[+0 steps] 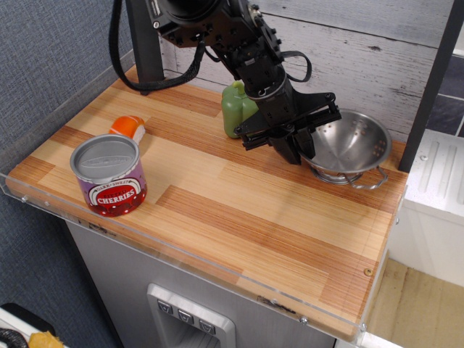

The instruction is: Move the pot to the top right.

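Note:
The pot (353, 144), a shiny steel bowl with small holes and wire loop handles, sits level on its ring base at the back right corner of the wooden table (239, 210). My gripper (302, 149) reaches down from the left. Its black fingers straddle the pot's left rim, one outside and one inside, and they look shut on it. The rim under the fingers is hidden.
A red-and-purple CHERRIES can (109, 175) stands at the front left. Behind it lies a small orange and white object (128, 127), and a green object (236, 109) stands just left of my arm. A dark post (431, 80) rises beside the table's right edge, close to the pot.

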{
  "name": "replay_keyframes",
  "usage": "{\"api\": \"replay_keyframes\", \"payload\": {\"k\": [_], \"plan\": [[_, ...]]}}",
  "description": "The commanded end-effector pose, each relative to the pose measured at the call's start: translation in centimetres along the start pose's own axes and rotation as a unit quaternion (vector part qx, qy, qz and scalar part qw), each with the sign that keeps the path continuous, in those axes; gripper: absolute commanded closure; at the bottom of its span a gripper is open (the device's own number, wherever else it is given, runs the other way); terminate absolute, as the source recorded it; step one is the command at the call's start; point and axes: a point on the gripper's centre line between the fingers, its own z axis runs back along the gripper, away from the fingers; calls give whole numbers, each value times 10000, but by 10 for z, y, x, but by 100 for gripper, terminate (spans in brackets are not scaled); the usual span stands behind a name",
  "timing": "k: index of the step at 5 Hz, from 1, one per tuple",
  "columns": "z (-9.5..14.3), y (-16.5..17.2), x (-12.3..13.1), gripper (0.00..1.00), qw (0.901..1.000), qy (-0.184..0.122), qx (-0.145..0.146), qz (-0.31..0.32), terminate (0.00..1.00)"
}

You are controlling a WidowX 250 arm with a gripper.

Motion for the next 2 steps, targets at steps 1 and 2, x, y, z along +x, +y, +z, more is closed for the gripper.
{"api": "replay_keyframes", "payload": {"k": [1,2], "plan": [[22,-4,12,0,9985,-352,275,-319,0],[26,-9,17,0,9963,-346,443,-653,0]]}}
